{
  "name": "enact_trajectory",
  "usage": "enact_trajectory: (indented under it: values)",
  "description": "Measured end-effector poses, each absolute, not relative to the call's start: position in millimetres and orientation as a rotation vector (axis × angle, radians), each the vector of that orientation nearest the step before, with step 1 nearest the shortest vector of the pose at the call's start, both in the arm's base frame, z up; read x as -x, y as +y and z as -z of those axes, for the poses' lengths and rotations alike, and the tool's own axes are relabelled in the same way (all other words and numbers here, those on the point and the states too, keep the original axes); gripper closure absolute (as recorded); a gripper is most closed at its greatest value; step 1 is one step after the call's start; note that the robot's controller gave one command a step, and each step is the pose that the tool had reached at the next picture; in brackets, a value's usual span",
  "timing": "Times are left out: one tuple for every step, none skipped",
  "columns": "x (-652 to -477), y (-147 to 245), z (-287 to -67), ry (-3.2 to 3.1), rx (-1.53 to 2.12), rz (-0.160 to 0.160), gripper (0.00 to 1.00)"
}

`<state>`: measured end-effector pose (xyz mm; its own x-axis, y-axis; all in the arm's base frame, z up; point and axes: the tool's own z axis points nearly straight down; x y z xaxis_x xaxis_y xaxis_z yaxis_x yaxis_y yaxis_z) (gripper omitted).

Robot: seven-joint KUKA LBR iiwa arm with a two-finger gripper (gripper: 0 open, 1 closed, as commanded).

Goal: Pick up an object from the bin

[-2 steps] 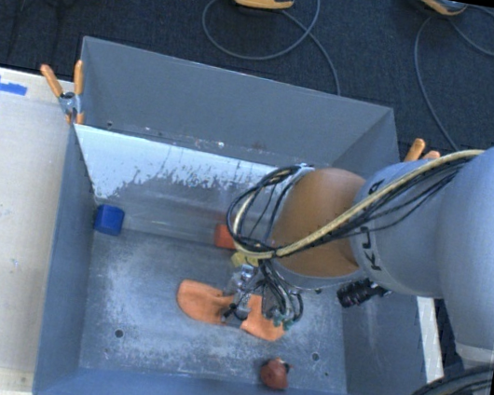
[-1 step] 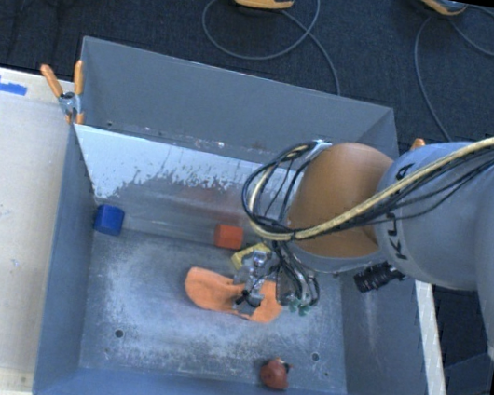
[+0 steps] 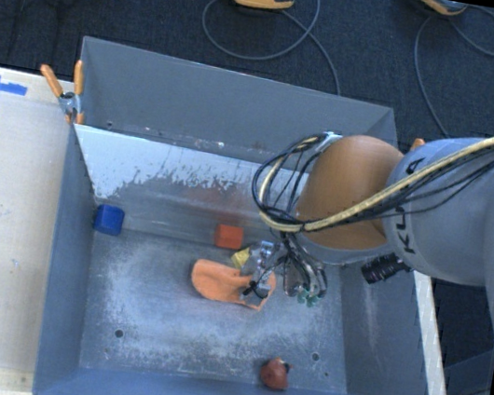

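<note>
My gripper (image 3: 262, 284) hangs low over the middle of the bin, at the right end of a soft orange floppy thing (image 3: 216, 281) that lies flat on the floor. Its fingertips sit against that orange thing's right edge. A small yellow piece (image 3: 242, 258) lies just left of the gripper body, touching the orange thing's upper edge. An orange-red block (image 3: 229, 236) rests a little farther back, near the rear wall.
A blue cube (image 3: 109, 220) sits at the left wall. A small dark red ball-like thing (image 3: 274, 373) lies by the front wall, to the right. The arm with its orange cover and cables fills the bin's right side.
</note>
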<state>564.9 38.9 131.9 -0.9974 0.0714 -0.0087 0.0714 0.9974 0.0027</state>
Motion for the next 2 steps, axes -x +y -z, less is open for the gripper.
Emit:
enact_trajectory:
  values:
    - [-559.2,39,-144,3.159,-0.09,0.0,1.0]
    - [-587.5,44,-209,3.137,-0.095,-0.003,1.0]
